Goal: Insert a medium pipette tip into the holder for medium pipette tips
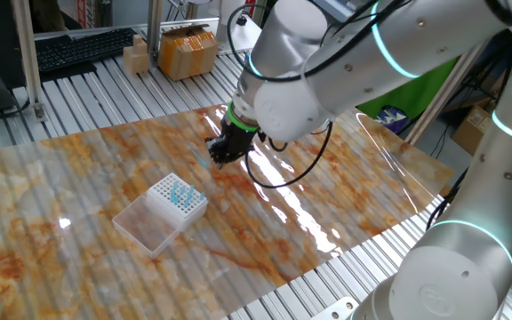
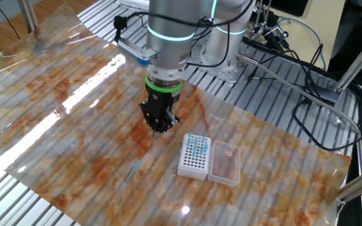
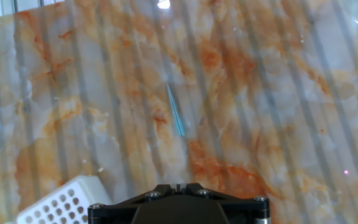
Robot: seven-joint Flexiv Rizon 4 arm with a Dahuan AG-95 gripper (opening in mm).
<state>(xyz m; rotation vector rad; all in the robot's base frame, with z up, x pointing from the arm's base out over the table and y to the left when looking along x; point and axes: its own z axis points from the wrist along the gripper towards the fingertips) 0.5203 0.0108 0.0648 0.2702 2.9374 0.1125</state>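
the gripper (image 2: 159, 127) hangs over the marbled mat (image 2: 74, 125), jaws pressed together and holding nothing. the medium pipette tip (image 3: 176, 110), a thin tapered bluish plastic sliver, lies flat on the mat just ahead of the gripper in the hand view, long axis running away from it. the holder for medium pipette tips (image 2: 194, 157), white gridded top beside its clear lid (image 2: 225, 162), sits near the gripper; the tip's narrow end probably points away.

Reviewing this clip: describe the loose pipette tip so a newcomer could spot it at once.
Start at the marbled orange sheet on the table and find the white gridded holder. The pipette tip lies flat on the sheet, apart from the holder, near the gripper: a thin bluish sliver, the only tip outside the box.
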